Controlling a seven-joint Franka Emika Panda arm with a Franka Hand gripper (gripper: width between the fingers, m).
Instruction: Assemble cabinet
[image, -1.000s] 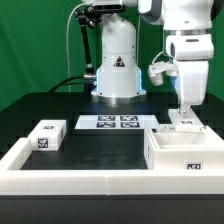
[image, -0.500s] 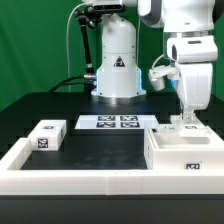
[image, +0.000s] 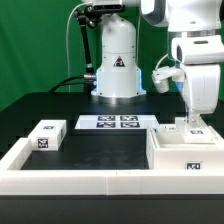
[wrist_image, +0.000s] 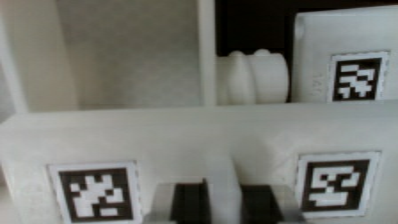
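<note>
The cabinet (image: 184, 152) is a large white open box with tags, standing at the exterior view's right. My gripper (image: 193, 120) holds a separate tagged white panel at its far wall. In the wrist view the held tagged panel (wrist_image: 196, 150) fills the lower part of the picture. The two dark fingers (wrist_image: 183, 205) of the gripper (wrist_image: 219, 205) stand close together with a thin white strip of that panel between them. Beyond the panel I see the box's empty compartment and, outside it, a round white part (wrist_image: 249, 75) and another tagged part.
A small white tagged block (image: 47, 134) lies at the exterior view's left. The marker board (image: 113, 122) lies at the back middle, before the robot's base (image: 117, 70). A long low white border wall (image: 80, 178) runs along the front and left.
The arm has moved toward the exterior view's right.
</note>
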